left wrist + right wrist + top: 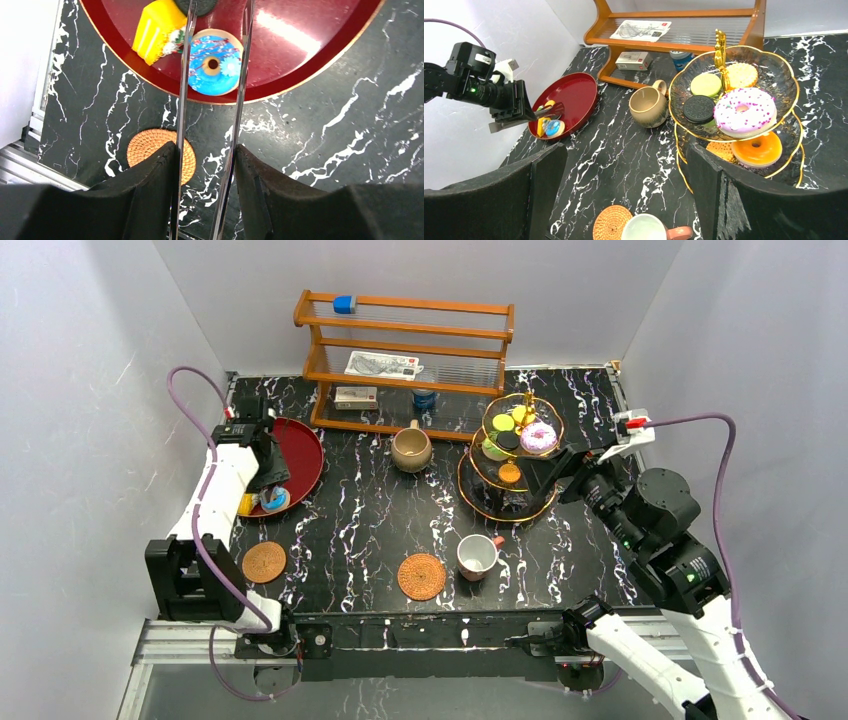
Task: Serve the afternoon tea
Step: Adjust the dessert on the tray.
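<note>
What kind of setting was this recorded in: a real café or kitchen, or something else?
Probably a lab test cell staged as a tea table. Plain white walls box in a marble-look table, and the stand holds toy pastries rather than real food.

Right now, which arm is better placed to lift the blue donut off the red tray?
The left. The left gripper holds tongs whose arms straddle the donut on the tray. The right gripper hangs open far off, beside the stand.
</note>
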Robot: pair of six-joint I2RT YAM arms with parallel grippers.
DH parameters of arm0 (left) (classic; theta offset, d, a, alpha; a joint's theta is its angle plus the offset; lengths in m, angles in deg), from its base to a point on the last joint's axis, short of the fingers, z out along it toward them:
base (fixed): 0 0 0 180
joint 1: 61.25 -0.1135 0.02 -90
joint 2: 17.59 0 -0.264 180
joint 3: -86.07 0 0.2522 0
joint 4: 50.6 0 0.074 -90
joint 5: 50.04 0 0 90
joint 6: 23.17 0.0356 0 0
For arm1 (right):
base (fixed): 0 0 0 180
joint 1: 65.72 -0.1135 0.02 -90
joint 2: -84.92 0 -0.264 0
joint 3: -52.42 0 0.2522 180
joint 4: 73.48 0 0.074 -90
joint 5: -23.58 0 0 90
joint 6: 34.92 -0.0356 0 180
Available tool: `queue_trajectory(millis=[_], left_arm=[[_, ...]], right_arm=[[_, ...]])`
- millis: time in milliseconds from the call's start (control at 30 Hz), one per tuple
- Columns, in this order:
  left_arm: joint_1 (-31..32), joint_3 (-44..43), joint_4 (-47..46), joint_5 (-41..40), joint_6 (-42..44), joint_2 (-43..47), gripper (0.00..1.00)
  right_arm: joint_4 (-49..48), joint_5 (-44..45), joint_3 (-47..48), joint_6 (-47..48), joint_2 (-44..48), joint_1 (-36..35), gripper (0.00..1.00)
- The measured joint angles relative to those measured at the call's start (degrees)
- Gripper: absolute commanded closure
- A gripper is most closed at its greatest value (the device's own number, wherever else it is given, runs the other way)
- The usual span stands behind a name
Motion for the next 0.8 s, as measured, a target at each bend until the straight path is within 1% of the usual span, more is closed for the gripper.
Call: queue_trajectory(millis=[67,200,367,567,800], left_arm=[[-1.8,1.1,-0.7,-0.1,0.3,0.0,0.57],[-2.4,0.8,-1.8,-1.8,0.7,-1.1,0.58],[-4.3,-1.2,-3.0,-3.3,1.2,-5.0,0.58],[-5.7,-4.6,-4.2,-2.8,0.9,-9.6,0.58],[-5.7,-4.9,-3.6,-0.6,0.5,-12.5,0.61]], right_arm=[[-0.4,-0.9,0.0,0.2,-0.5,0.0,0.01],[-1.2,-2.1,-0.1,0.6,-1.0,0.0,0.01],[-1.9,-4.1,-0.1,1.3,-0.9,0.0,0.01],[-3.1,-7.5,-0.1,1.7,-0.9,0.0,0.01],[-3.6,-8.2,-0.1,1.7,-0.9,0.0,0.01]])
